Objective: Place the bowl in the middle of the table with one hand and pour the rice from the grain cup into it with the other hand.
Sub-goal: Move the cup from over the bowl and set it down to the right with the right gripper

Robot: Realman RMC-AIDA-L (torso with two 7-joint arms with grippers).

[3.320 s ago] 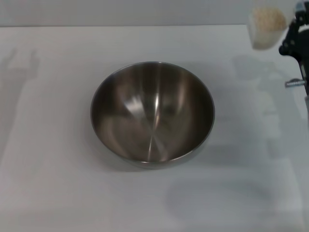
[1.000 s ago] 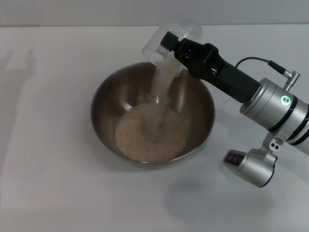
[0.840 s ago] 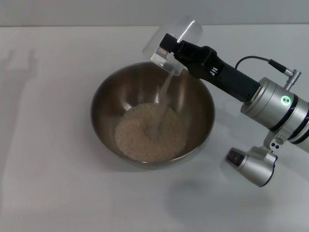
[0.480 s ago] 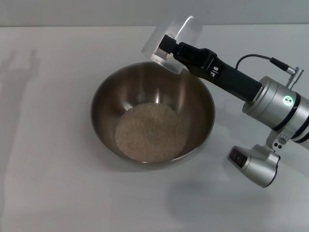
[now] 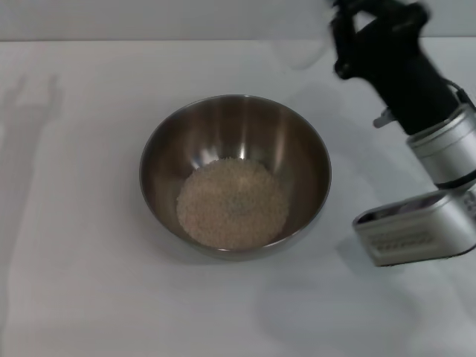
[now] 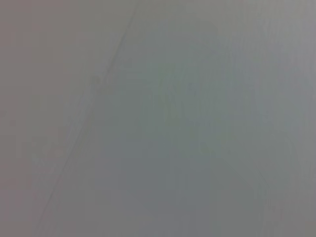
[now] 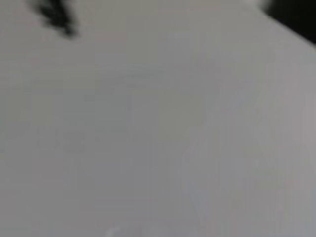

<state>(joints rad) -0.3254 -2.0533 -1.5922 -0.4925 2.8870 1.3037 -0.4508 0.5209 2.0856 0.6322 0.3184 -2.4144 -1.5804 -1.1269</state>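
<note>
The stainless-steel bowl (image 5: pixel 235 175) sits mid-table (image 5: pixel 82 282), a round mound of rice (image 5: pixel 232 202) lying in its bottom. At far right, the right gripper (image 5: pixel 343 36) is raised; the faint, blurred grain cup (image 5: pixel 301 46) shows just beside it. Whether its fingers clasp the cup cannot be told.

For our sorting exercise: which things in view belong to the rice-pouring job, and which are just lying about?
Belong to the job: bowl in the middle of the table; rice inside the bowl; grain cup, a faint blur beside the right hand, which is beyond the bowl.
Lying about: nothing that these views show.
</note>
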